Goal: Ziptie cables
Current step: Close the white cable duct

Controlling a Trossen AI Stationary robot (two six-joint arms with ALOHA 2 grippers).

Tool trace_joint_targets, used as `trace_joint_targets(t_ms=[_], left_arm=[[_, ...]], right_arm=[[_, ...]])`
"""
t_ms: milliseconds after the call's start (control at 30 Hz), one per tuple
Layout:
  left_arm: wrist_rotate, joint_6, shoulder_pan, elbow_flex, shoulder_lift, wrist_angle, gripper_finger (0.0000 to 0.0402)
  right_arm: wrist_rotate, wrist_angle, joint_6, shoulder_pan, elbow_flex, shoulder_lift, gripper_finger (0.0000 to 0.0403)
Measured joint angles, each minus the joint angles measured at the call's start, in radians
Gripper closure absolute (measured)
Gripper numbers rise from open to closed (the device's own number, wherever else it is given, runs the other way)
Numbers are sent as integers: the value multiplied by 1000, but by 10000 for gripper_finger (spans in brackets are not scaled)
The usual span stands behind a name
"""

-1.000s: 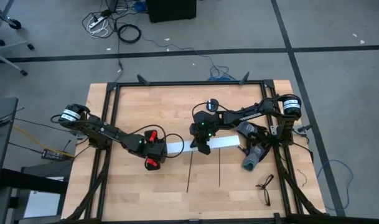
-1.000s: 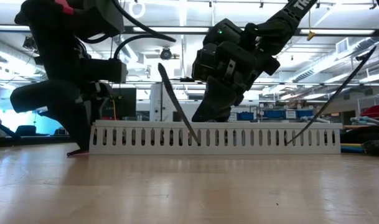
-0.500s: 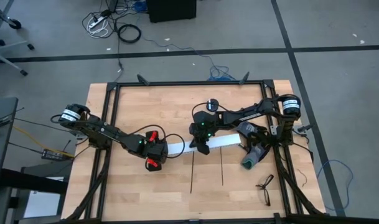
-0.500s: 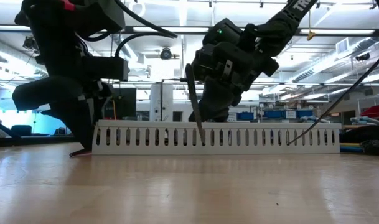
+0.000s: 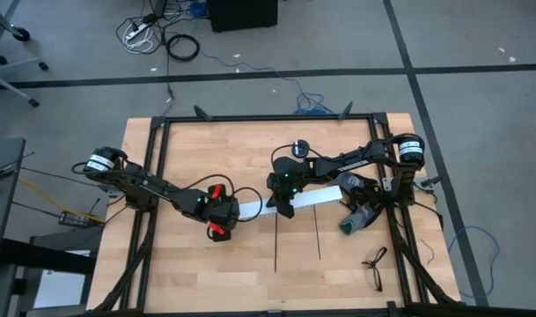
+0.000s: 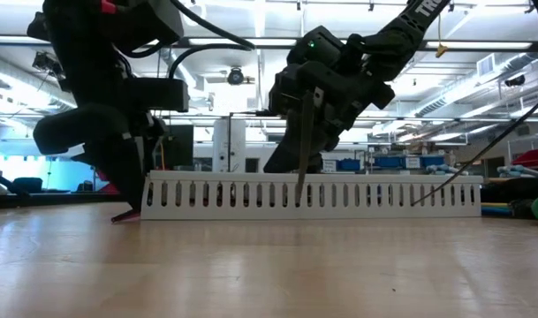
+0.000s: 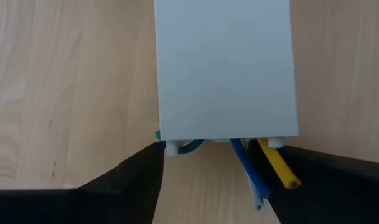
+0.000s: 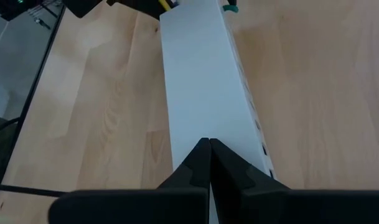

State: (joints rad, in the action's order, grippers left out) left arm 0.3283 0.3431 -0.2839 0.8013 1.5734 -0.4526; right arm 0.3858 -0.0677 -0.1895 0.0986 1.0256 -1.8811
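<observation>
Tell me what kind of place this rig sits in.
Probably a robotics lab or workshop: long ceiling light strips over shelves of blue bins behind the table, and loose cords and a power strip on grey floor.

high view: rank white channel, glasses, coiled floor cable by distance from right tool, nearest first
1. White channel: directly under the right tool, on the table.
2. Glasses: table's near right corner.
3. Coiled floor cable: off the table, on the floor beyond its far left side.
</observation>
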Motion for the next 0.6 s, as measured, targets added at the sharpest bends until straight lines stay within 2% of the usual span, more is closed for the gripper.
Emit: trace_joint_targets(t_ms=[333,600], left_arm=[[-19,2,3,0,0,16,192],[-37,1,4,0,0,18,160]], right_arm=[[-7,1,-23,0,1,0,403],[-6,0,-23,0,1,0,403]])
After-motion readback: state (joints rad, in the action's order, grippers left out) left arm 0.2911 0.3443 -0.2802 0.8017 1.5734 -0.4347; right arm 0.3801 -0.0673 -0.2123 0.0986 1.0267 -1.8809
